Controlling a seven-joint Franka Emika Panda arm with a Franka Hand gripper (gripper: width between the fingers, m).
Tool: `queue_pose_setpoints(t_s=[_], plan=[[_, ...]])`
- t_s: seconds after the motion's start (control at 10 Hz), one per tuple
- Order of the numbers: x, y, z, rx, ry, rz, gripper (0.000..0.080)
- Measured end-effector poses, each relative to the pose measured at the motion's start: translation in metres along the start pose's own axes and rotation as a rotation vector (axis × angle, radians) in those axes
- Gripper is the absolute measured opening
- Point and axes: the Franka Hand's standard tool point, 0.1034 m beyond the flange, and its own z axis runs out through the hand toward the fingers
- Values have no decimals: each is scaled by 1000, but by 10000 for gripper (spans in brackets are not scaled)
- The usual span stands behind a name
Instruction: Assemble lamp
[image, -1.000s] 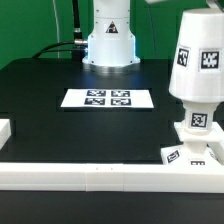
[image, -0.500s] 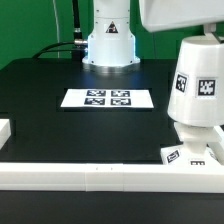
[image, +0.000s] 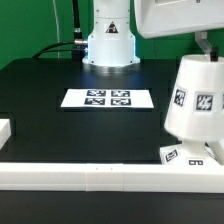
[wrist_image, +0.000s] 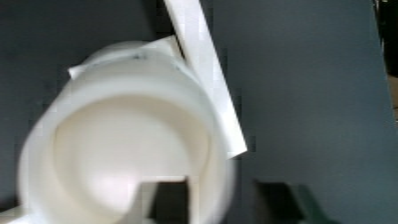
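1. Shade (image: 197, 97) is hanging tilted at the exterior view's right, right over the base (image: 190, 154) near the front rail (image: 100, 176); bulb hidden, cannot tell if seated.
2. Pincer (wrist_image: 215, 196) is gripping the shade's rim, one finger inside, one outside, in the wrist view.
3. Step looks like fitting the shade onto the lamp; next move is opening the pincer to let go of the shade.
4. No readable writing; only black-and-white square tags on shade, base and marker board (image: 108, 98) on the tabletop (image: 60, 125).
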Motion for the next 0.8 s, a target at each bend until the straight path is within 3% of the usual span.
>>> queue_pose_setpoints(t_s=[0.1,0.2,0.3,0.4,0.5,0.7,0.8], plan=[[1,1,-2,1,2,1,248],[1,1,-4,3,5,2,431],[1,1,-8,4,7,1,566],[-1,2,-14,3,-6,0,566],[-5,1,-23,0,-26,1,671],[-8,-6,-36,-8,-46,-1,691],[-7,-5,-34,-8,-45,0,698]])
